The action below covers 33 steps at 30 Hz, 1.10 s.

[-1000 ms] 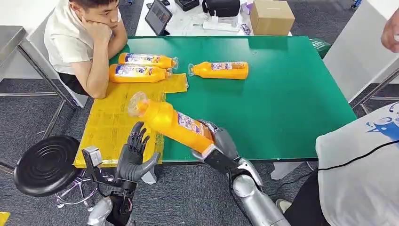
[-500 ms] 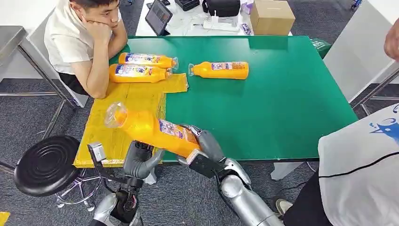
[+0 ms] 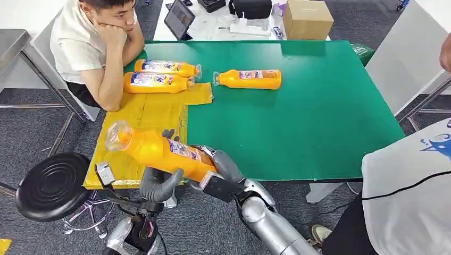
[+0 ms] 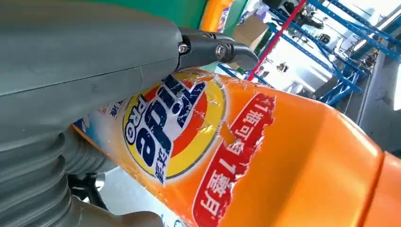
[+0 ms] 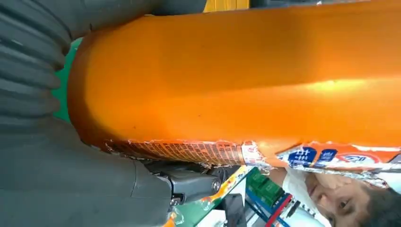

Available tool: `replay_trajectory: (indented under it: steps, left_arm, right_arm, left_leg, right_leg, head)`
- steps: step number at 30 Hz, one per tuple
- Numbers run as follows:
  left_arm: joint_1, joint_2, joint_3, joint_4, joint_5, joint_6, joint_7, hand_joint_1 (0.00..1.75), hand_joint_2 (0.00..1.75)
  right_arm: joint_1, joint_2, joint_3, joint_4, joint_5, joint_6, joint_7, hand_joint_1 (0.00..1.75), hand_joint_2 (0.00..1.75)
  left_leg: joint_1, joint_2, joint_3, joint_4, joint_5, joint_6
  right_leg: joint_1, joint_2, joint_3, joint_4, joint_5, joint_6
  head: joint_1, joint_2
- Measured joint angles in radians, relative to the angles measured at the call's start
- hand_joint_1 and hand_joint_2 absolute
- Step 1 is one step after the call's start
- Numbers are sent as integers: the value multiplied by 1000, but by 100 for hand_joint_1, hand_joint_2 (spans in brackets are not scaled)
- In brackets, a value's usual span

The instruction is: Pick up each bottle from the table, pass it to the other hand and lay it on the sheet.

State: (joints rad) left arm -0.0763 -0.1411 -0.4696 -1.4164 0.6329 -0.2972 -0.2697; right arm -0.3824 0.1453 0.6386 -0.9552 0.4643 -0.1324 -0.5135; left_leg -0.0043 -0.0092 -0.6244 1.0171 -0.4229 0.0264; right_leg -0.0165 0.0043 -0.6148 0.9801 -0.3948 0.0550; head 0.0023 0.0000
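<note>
Over the near left corner of the green counter (image 3: 298, 117), the right robot hand (image 3: 220, 171) is gripping the base end of an orange detergent bottle (image 3: 159, 150), which is tilting with its clear cap end raised above the yellow sheet (image 3: 138, 119). From below, the left robot hand (image 3: 157, 182) is holding its thumb and dark fingers open around the middle of the same bottle, which only the right hand is gripping. Seen from the left wrist, the bottle's torn round label (image 4: 172, 127) is showing blue letters, with "PRO" readable, on a yellow and orange disc, beside a red strip of white Chinese characters. Seen from the right wrist, another peeling label edge (image 5: 265, 156) is carrying fine print too small to read.

Farther along the sheet, two more orange bottles (image 3: 159, 76) are lying side by side, touching, caps pointing right. A fourth orange bottle (image 3: 249, 78) is lying on the bare counter just beside the sheet. A person (image 3: 93, 48) is sitting at the far left corner, elbow resting on the counter.
</note>
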Motion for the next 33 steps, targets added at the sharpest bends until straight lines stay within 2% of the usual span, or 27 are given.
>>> replay_trajectory:
  steps: [1,4,6,19,21,22,23,25,26,27,33]
  left_arm:
    - [-1,0,0,1,0,0,0,175,175]
    - [-6,0,0,8,3,0,0,175,175]
    - [-11,0,2,15,9,0,0,175,175]
    - [-45,-1,0,66,4,9,4,175,175]
    - [-47,-1,0,70,4,9,4,175,175]
    - [-48,-1,0,71,4,9,4,175,175]
    - [-48,-1,0,71,4,8,4,175,175]
    - [-49,-1,-1,74,3,7,2,175,175]
    - [-50,-1,-1,75,1,5,0,175,175]
    - [-51,-1,-2,76,-2,3,-2,175,175]
    - [-62,-1,-2,83,-5,-11,-15,175,175]
  right_arm:
    - [-1,1,0,2,0,0,0,169,175]
    - [-4,2,1,11,3,0,-2,166,175]
    - [-5,3,3,14,3,0,-2,171,175]
    - [-11,3,16,21,14,-10,0,169,175]
    - [-11,3,16,22,14,-10,1,175,175]
    - [-11,3,16,22,14,-10,1,171,175]
    - [-11,3,16,22,14,-10,1,164,175]
    - [-11,3,16,23,14,-10,2,134,175]
    - [-11,3,16,23,14,-9,2,12,175]
    - [-12,3,16,24,13,-8,2,0,0]
    - [-12,10,24,26,-15,28,-9,0,0]
  left_leg:
    - [0,0,0,0,0,0]
    - [0,0,0,0,0,0]
    - [0,0,0,0,0,0]
    - [0,0,0,0,0,0]
    - [0,0,0,0,0,0]
    - [0,0,0,0,0,0]
    - [0,0,0,0,0,0]
    - [0,0,0,0,0,0]
    - [0,0,0,0,0,0]
    - [0,0,0,0,0,0]
    - [0,0,0,0,0,0]
  right_leg:
    - [0,0,0,0,0,0]
    - [0,0,0,0,0,0]
    - [0,0,0,0,0,0]
    - [0,0,0,0,0,0]
    - [0,0,0,0,0,0]
    - [0,0,0,0,0,0]
    - [0,0,0,0,0,0]
    - [0,0,0,0,0,0]
    - [0,0,0,0,0,0]
    - [0,0,0,0,0,0]
    - [0,0,0,0,0,0]
  head:
    - [0,0]
    - [0,0]
    - [0,0]
    - [0,0]
    - [0,0]
    - [0,0]
    - [0,0]
    - [0,0]
    - [0,0]
    - [0,0]
    - [0,0]
